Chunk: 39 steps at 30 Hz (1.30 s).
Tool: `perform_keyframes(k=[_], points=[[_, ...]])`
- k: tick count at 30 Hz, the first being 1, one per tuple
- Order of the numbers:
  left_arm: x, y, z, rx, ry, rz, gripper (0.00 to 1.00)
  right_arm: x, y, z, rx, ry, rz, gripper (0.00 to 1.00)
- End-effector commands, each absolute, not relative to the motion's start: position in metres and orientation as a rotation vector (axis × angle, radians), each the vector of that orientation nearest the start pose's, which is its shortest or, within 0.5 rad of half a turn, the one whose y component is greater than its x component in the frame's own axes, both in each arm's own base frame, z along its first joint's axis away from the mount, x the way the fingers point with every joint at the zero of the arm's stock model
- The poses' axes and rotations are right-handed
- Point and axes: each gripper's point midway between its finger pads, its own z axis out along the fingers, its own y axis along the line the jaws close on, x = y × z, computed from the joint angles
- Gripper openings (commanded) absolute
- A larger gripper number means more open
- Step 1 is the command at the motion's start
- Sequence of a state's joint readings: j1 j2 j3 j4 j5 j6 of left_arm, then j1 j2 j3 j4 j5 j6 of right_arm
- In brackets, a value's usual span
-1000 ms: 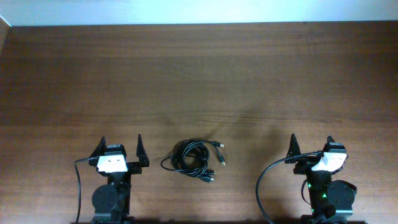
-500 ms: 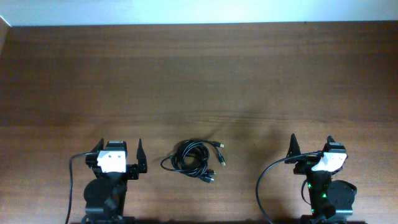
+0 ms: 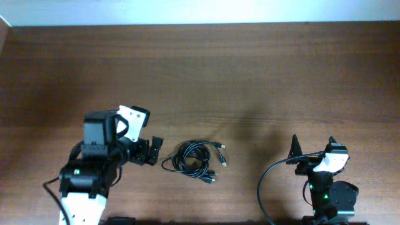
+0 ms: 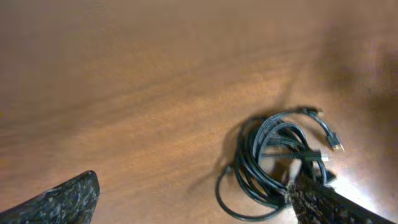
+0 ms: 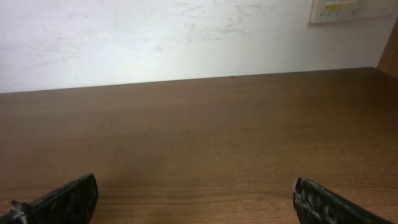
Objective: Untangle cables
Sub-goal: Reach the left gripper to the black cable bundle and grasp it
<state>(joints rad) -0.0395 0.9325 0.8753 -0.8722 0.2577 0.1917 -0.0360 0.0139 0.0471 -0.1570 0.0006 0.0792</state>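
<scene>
Dark brown wooden tabletop (image 3: 200, 75) stretches under both arms. Wide open and empty, the left gripper (image 4: 193, 190) hangs just short of the coil of thin black cables (image 4: 273, 158), which lies ahead of its jaws, toward the right finger. Light, limp and likely to slide on the wood, the coil probably pulls apart best from the loose outer loop (image 4: 217, 193) or a silvery plug end (image 4: 336, 147). Well beyond, the right gripper (image 5: 194, 186) gapes equally wide, holding nothing, facing a white wall (image 5: 155, 37).
</scene>
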Motion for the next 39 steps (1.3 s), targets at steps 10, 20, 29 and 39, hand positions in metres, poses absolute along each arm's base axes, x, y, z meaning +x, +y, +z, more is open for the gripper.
perform_keyframes(k=[10,20,29,39], points=[[0.248,-0.120,0.064,0.758,2.836,-0.409,0.99,0.242,-0.013,0.153,0.116,1.701,0.013,0.99],[0.266,-0.126,0.032,0.760,2.856,-0.410,0.94,0.242,-0.013,0.153,0.116,1.701,0.013,0.99],[0.250,-0.141,0.017,0.868,2.893,-0.415,0.68,0.242,-0.013,0.153,0.116,1.701,0.013,0.99],[0.246,-0.140,0.005,0.873,2.934,-0.417,0.00,0.242,-0.013,0.153,0.116,1.701,0.013,0.99]])
